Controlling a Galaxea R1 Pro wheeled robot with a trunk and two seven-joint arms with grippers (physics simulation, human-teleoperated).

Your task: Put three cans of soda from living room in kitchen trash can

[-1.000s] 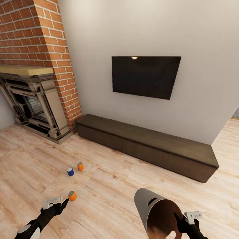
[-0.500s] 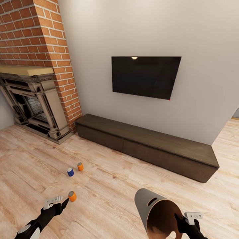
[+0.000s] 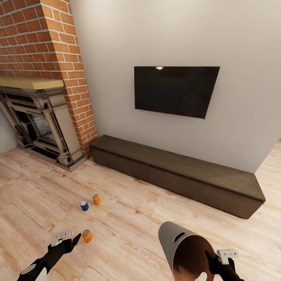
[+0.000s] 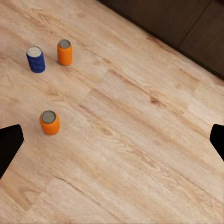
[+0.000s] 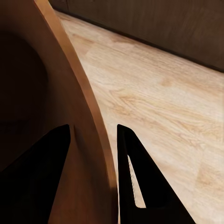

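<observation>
Three soda cans stand upright on the light wood floor: a dark blue one point(image 3: 84, 205), an orange one point(image 3: 96, 199) beside it, and a second orange can point(image 3: 87, 235) closer to me. My left gripper point(image 3: 70, 239) hovers open just left of that nearer orange can, not touching it. In the left wrist view the orange can point(image 4: 49, 122) sits near one finger point(image 4: 9, 144), with the blue can point(image 4: 36, 59) and the other orange can point(image 4: 65, 52) farther off. My right gripper point(image 3: 212, 260) is shut on the rim of the tilted grey trash can point(image 3: 177, 244), its brown inside point(image 5: 28, 93) showing.
A long low dark wood cabinet point(image 3: 175, 171) runs along the wall under a black TV point(image 3: 175, 90). The red brick fireplace point(image 3: 39, 117) stands at the left. Open wood floor point(image 3: 128, 230) lies between me and the cabinet.
The whole picture has shifted: the camera has moved a little, so the TV and cabinet sit further right and the cans slightly lower. Both arms keep their pose.
</observation>
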